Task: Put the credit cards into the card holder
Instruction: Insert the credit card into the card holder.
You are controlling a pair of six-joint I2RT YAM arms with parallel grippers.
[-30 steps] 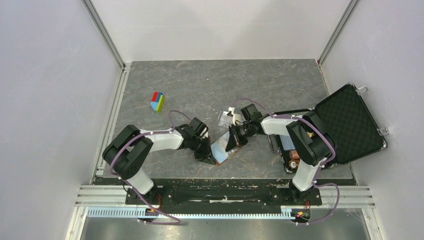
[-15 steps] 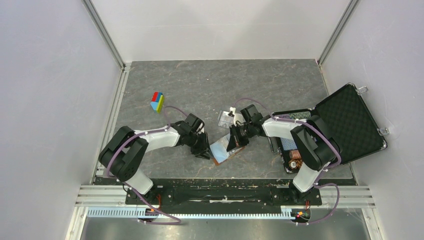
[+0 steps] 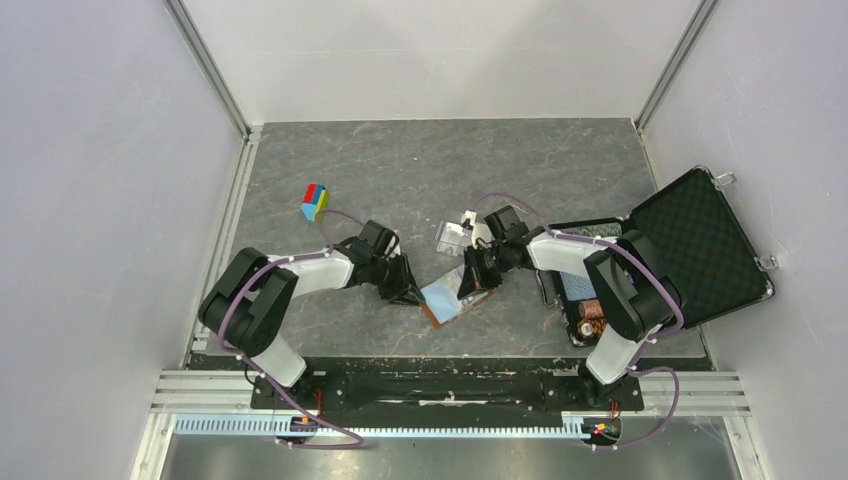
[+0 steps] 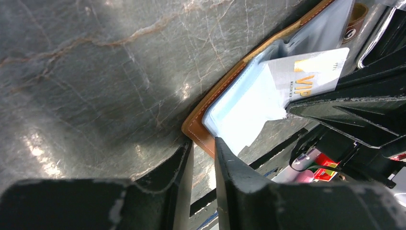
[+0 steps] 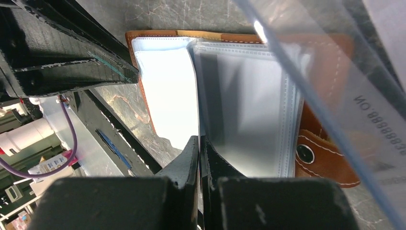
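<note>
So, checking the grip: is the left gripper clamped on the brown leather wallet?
No, the left gripper stands open and empty beside the wallet.

One brown card holder (image 3: 447, 302) lies open on the worktop (image 3: 400, 170). One credit card (image 4: 313, 76) shows above it. One clear tray (image 3: 451, 236) sits just behind the holder, one coloured block (image 3: 315, 202) well left, one black case (image 3: 700, 245) right. Two tools flank it: left tool (image 4: 203, 143), right tool (image 5: 199, 140).

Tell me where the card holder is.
Top view: the card holder lies open on the table, front centre, nearer than the clear tray, left of the black case.
</note>
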